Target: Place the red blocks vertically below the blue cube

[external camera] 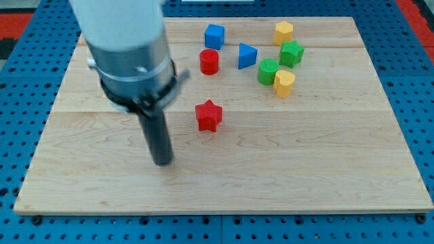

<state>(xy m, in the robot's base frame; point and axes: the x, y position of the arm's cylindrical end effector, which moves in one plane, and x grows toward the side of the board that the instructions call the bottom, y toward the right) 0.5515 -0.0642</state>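
The blue cube (214, 36) sits near the view's top, centre. The red cylinder (209, 62) stands just below it, slightly left. The red star block (208, 115) lies further down, roughly under the cube. My tip (162, 162) rests on the board at the view's lower left of the red star, clear of every block. The rod and the arm's grey body rise from it toward the view's top left.
A blue triangular block (247, 55) lies right of the red cylinder. Two green blocks (268, 71) (291, 53) and two yellow blocks (283, 83) (283, 31) cluster at the view's top right. The wooden board (325, 169) lies on a blue pegboard.
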